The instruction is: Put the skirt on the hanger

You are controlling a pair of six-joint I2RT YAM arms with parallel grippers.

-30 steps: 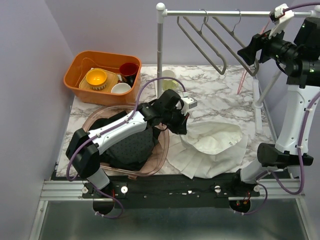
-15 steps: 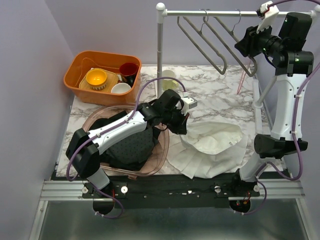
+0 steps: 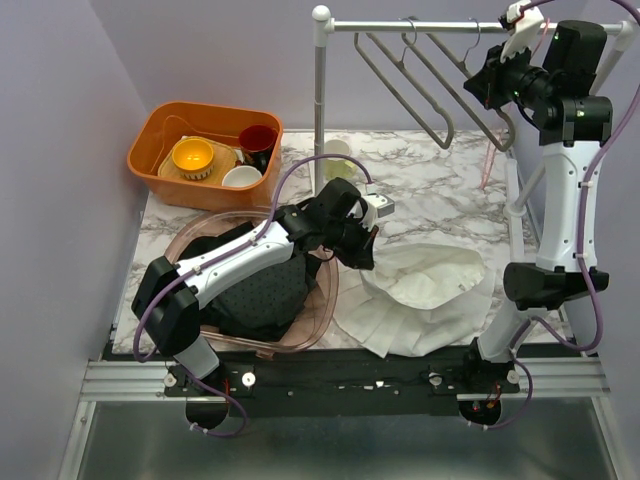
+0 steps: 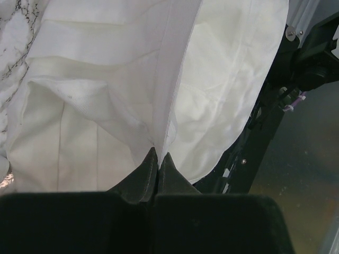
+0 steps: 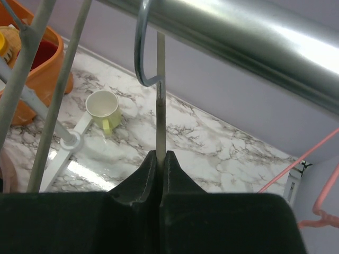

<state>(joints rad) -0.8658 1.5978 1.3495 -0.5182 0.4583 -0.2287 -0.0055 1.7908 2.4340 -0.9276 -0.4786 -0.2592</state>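
The white skirt (image 3: 430,290) lies crumpled on the marble table, right of centre. My left gripper (image 3: 360,245) is shut on the skirt's left edge. In the left wrist view the left gripper (image 4: 159,156) pinches a fold of the skirt (image 4: 228,79). Grey hangers (image 3: 470,111) hang from the metal rail (image 3: 430,26) at the back. High at the right, my right gripper (image 3: 478,84) is at one hanger's neck. In the right wrist view the right gripper (image 5: 160,154) is shut on the hanger's grey arm, below the wire hook.
An orange bin (image 3: 150,150) with bowls and cups stands at the back left. A clear tub (image 3: 325,310) with dark clothing lies under my left arm. A pale green cup (image 3: 338,155) stands by the rack post (image 3: 320,110). A pink hanger (image 3: 490,160) hangs at the right.
My right arm swung left along the rail and its jaws went from open to shut on the hanger's grey arm. The left arm and skirt stayed still.
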